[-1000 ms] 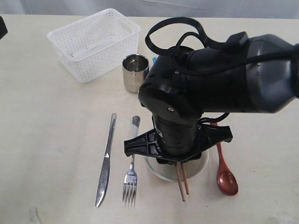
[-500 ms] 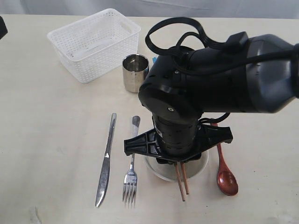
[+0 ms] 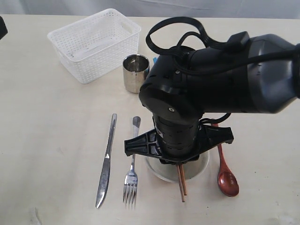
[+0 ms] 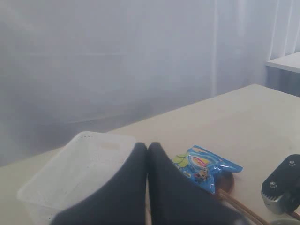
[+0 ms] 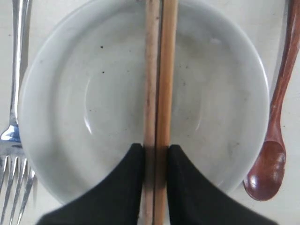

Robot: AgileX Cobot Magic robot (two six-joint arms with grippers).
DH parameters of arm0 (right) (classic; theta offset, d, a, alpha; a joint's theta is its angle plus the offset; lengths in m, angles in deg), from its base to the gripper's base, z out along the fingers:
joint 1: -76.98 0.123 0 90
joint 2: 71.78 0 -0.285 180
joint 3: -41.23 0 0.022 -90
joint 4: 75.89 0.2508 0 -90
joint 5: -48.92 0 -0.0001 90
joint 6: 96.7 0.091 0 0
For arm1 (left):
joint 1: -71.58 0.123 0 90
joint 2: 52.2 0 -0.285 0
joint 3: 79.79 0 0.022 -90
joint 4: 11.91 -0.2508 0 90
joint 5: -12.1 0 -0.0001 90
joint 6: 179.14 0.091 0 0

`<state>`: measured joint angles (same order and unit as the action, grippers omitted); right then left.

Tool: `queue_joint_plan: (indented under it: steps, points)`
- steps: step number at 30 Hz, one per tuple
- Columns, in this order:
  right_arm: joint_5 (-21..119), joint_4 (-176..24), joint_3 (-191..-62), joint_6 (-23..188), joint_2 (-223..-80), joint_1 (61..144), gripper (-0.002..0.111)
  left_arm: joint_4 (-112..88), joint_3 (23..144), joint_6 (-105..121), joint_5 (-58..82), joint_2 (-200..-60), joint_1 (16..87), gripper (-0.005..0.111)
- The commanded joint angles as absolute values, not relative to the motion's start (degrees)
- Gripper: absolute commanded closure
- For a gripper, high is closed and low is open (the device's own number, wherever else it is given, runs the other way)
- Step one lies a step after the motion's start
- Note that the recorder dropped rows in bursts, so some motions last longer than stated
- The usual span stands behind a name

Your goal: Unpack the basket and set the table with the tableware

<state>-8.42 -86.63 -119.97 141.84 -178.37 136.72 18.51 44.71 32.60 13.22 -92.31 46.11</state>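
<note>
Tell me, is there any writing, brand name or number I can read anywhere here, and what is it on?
On the blue snack bag: a red and yellow logo patch, too blurred to read.
Nothing else in these views carries any visible text.

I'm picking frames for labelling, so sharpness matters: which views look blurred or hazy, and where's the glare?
Exterior view: evenly lit, sharp, highlights on the steel cup and knife. Left wrist view: hazy, washed-out background, dark jaws soft. Right wrist view: bowl and chopsticks crisp, jaws blurred at the edges, glint on the spoon.
</note>
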Motion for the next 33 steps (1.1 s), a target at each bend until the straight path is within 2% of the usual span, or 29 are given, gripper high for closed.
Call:
queue_joint_plan:
  steps: [1, 4, 10, 13, 22, 31, 33]
  points:
    - [-8.99, -86.43, -120.12, 141.93, -178.27, 136.41, 0.103, 18.54, 44.84, 32.31, 13.70, -91.97, 46.21, 0.107]
    - [-8.99, -86.43, -120.12, 142.02, -178.27, 136.41, 0.099, 18.54, 44.84, 32.31, 13.70, -91.97, 46.21, 0.107]
    - [-8.99, -86.43, -120.12, 142.02, -178.27, 136.41, 0.077, 18.54, 44.84, 32.31, 13.70, -91.97, 46.21, 0.107]
    - [-8.99, -86.43, -120.12, 142.02, -178.27, 136.41, 0.070, 18.54, 44.84, 32.31, 13.70, -91.97, 46.21, 0.107]
    - [-10.29, -86.71, -120.12, 142.02, -177.37, 136.41, 0.070, 18.54, 44.84, 32.31, 13.70, -91.97, 46.21, 0.107]
    - [-11.41, -86.20, -120.12, 142.12, -167.74, 136.54, 0.070, 18.54, 44.84, 32.31, 13.58, -91.97, 46.21, 0.107]
    - [-11.33, -86.51, -120.12, 139.72, -164.62, 137.17, 0.075, 18.54, 44.84, 32.31, 13.58, -91.97, 46.21, 0.107]
